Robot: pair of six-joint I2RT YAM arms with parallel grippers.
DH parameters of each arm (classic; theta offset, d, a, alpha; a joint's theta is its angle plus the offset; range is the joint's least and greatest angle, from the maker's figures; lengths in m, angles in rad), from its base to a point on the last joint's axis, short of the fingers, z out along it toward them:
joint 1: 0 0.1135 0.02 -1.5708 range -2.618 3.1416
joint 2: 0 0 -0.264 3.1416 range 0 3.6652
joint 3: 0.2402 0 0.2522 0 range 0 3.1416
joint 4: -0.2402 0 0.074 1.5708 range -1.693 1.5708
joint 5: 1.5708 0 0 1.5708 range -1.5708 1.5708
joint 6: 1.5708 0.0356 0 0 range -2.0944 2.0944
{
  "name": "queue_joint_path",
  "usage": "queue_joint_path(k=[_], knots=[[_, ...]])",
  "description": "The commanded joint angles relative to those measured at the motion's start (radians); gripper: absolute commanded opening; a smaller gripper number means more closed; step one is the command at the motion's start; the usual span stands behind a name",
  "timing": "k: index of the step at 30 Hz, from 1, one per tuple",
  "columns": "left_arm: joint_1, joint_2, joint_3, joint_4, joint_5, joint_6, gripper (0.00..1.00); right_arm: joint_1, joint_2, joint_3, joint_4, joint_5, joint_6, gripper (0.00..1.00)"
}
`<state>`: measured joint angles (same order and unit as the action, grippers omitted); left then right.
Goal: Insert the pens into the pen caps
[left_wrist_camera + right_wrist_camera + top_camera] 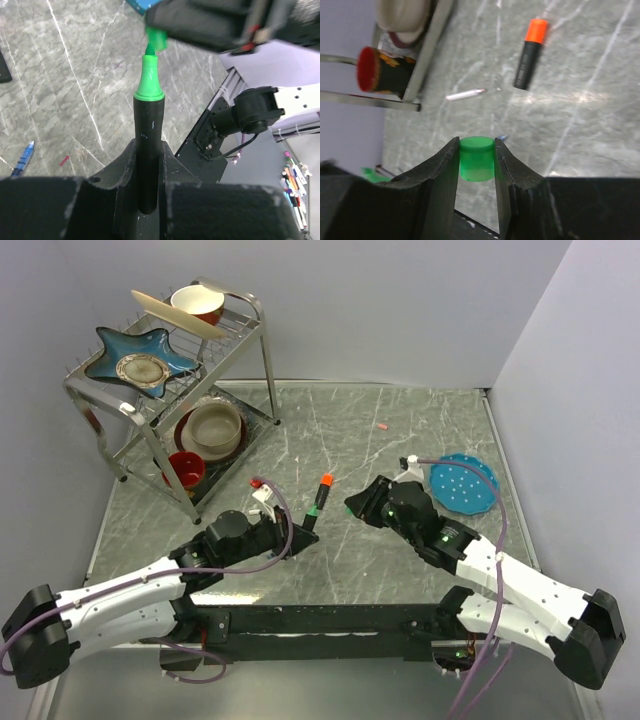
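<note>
My left gripper (148, 150) is shut on a stubby black highlighter (148, 125), which points away with its bare green tip (149, 75) exposed. Just beyond the tip and a little to its right hangs the green cap (157, 37). My right gripper (476, 150) is shut on this green cap (476, 159). The two grippers (303, 537) (355, 505) meet above the table's middle. A second black highlighter with an orange cap (530, 53) (322, 492) lies on the table. A white-pink stick pen (466, 94) and a blue ballpoint (23, 158) also lie there. A pale pink cap (381, 426) rests far back.
A metal dish rack (170, 390) with bowls, a star-shaped plate and a red cup (375, 70) stands at the back left. A blue plate with white dots lies at the right, close to the right arm. A tiny red bit (65, 160) lies near the ballpoint.
</note>
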<state>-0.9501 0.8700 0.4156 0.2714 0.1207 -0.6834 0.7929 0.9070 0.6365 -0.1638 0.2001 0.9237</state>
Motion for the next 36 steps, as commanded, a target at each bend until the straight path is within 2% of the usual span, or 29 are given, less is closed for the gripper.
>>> queue_joint_path(k=[1,10,21,36], knots=[[-0.006,0.041,0.048,0.075,0.02,0.007,0.01,0.031,0.007,0.101,0.096,0.058,0.033,0.0],[-0.007,0.067,0.064,0.089,0.011,0.018,0.01,0.071,0.058,0.176,0.095,0.085,0.032,0.0],[-0.007,0.083,0.103,0.066,0.01,0.051,0.01,0.108,0.075,0.19,0.078,0.125,0.037,0.0],[-0.009,0.06,0.066,0.088,0.0,0.033,0.01,0.129,0.125,0.241,0.044,0.163,0.046,0.0]])
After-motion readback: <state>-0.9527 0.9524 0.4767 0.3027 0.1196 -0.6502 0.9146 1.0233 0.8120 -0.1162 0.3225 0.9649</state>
